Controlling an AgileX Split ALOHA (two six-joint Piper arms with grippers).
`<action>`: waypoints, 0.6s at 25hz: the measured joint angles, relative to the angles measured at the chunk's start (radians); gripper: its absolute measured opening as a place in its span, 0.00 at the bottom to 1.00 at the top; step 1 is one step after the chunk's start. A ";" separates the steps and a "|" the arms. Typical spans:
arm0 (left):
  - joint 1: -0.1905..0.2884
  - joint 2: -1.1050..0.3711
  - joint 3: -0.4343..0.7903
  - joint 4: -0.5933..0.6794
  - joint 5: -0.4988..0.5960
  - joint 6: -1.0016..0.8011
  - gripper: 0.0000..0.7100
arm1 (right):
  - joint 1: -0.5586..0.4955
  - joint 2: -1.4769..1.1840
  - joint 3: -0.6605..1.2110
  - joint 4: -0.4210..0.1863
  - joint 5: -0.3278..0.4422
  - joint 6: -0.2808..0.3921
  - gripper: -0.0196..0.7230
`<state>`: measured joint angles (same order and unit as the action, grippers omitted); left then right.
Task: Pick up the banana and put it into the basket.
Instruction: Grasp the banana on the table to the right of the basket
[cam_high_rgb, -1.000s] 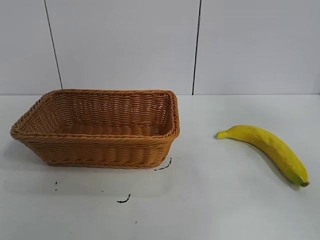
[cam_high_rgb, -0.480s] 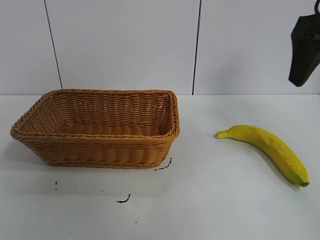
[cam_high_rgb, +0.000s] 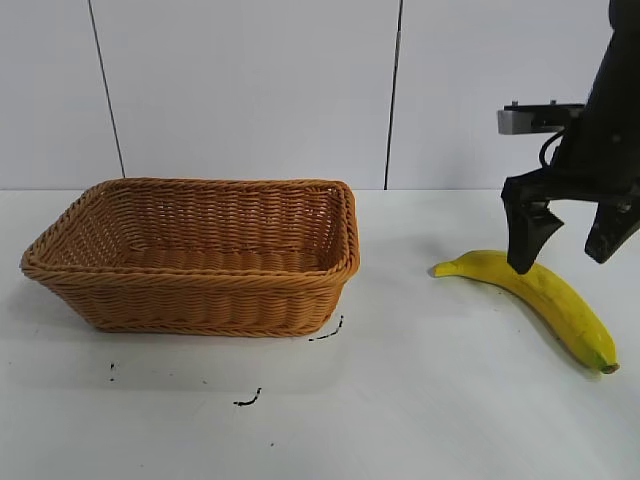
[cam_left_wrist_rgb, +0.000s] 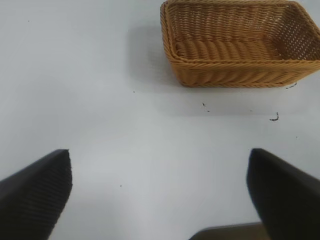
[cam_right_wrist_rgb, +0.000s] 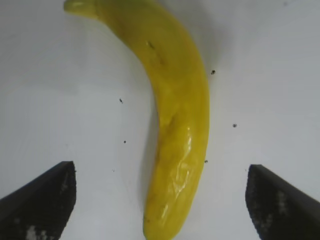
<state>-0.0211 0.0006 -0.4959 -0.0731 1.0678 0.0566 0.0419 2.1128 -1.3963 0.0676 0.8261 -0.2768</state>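
exterior view: you have nothing done yet on the task proper. the banana (cam_high_rgb: 540, 294) lies flat on the counter (cam_high_rgb: 420, 400), well apart from the basket (cam_high_rgb: 200, 255), which sits to the left of it with nothing visible inside. your right tool (cam_high_rgb: 565, 250) hangs over the banana with its jaws spread wide, gripping nothing; 1 finger (cam_high_rgb: 525, 240) crosses in front of the fruit near its upper end, the other stands off to the right. what is left, as i judge it: come down around the fruit, close, lift, carry left over the braided rim and let go. the stretch of counter between banana and basket is bare apart from a few small dark marks (cam_high_rgb: 248, 400), so you have open room for the carry. the banana's lower tip lies close to the right edge of this view, so you cannot see how much counter is left beyond it.

left wrist view: your left tool (cam_left_wrist_rgb: 160, 195) sits parked with its jaws wide apart and nothing between them, looking across bare counter at the basket (cam_left_wrist_rgb: 240, 75) farther off. it does not stand in the carry path.

right wrist view: the banana (cam_right_wrist_rgb: 175, 125) runs lengthwise between your 2 spread fingers (cam_right_wrist_rgb: 40, 205), with clear white counter on both sides of it. neither finger touches it.
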 joint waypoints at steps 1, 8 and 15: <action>0.000 0.000 0.000 0.000 0.000 0.000 0.97 | 0.000 0.007 0.000 0.000 -0.009 0.002 0.89; 0.000 0.000 0.000 0.000 0.000 0.000 0.97 | 0.000 0.050 -0.002 0.000 -0.036 0.021 0.89; 0.000 0.000 0.000 0.000 0.000 0.000 0.97 | 0.000 0.050 -0.003 -0.005 -0.037 0.021 0.43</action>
<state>-0.0211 0.0006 -0.4959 -0.0731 1.0678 0.0566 0.0419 2.1632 -1.3995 0.0622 0.7893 -0.2562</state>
